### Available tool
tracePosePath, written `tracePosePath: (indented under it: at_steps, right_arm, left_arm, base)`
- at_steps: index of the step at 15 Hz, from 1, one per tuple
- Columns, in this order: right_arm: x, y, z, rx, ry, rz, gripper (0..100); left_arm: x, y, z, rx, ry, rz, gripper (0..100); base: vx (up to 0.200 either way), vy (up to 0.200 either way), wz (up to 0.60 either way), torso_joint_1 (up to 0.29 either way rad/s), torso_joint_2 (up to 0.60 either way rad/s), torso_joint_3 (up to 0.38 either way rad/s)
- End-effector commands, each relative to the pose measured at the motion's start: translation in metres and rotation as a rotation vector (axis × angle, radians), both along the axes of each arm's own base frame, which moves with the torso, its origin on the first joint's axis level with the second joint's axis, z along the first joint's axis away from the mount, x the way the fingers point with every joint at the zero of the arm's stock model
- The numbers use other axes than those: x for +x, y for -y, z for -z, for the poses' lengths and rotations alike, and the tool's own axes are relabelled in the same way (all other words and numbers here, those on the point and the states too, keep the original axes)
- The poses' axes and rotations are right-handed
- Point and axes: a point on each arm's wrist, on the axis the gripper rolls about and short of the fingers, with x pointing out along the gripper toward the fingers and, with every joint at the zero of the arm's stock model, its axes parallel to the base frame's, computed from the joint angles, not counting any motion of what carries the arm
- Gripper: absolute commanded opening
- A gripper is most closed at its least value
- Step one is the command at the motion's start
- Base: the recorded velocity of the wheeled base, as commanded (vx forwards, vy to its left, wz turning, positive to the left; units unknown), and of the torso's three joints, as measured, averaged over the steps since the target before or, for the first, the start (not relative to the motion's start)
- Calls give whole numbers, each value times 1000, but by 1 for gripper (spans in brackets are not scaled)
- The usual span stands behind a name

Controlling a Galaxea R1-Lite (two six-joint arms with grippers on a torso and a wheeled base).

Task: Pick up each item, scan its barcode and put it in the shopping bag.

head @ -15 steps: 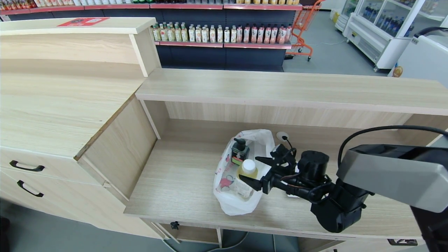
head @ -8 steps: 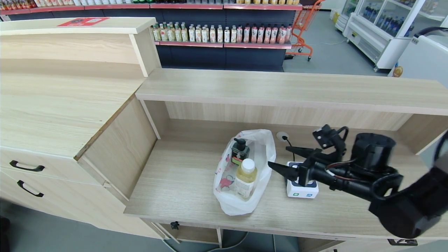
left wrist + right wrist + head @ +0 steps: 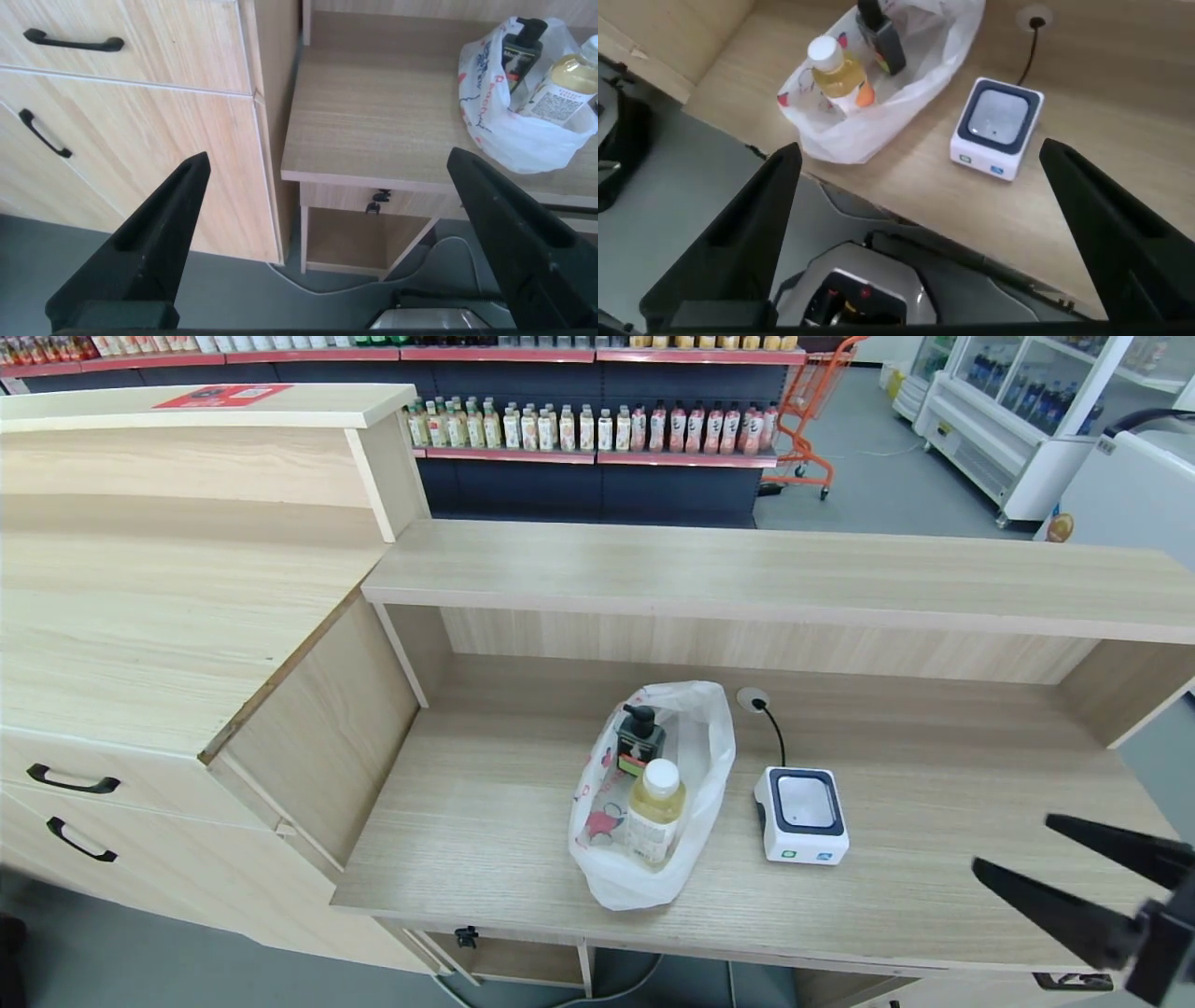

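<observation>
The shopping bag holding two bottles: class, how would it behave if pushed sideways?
The shopping bag is thin, crumpled plastic, so it would probably buckle, not slide stiffly. The yellow bottle and pump bottle stand upright inside; they likely anchor it but might topple.

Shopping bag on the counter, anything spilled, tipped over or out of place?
Nothing stands out. The shopping bag sits open on the counter, yellow bottle and pump bottle standing inside, no spill. The scanner lies flat beside it.
</observation>
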Motion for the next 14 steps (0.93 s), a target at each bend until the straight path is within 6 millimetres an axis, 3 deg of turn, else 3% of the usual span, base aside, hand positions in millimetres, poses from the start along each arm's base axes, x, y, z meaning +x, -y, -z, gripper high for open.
tracePosePath:
  at_steps: [1,2,4,5,8,14]
  right_arm:
    - [-92,16,56,3,125,128,100]
    - [-92,16,56,3,125,128,100]
    - [-118,19,80,-6,180,316,100]
    - [-124,19,81,-16,249,292,100]
    - [-123,20,86,-85,209,369,100]
    - [-123,21,87,-35,187,381,100]
  left_arm:
    - [0,0,0,0,0,0,100]
    - [0,0,0,0,0,0,100]
    - [0,0,0,0,0,0,100]
    - [0,0,0,0,0,0,100]
    - [0,0,0,0,0,0,100]
    - [0,0,0,0,0,0,100]
  base:
    - [0,0,0,0,0,0]
    - [0,0,0,0,0,0]
    - [0,0,0,0,0,0]
    - [0,0,0,0,0,0]
    - [0,0,0,0,0,0]
    - [0,0,0,0,0,0]
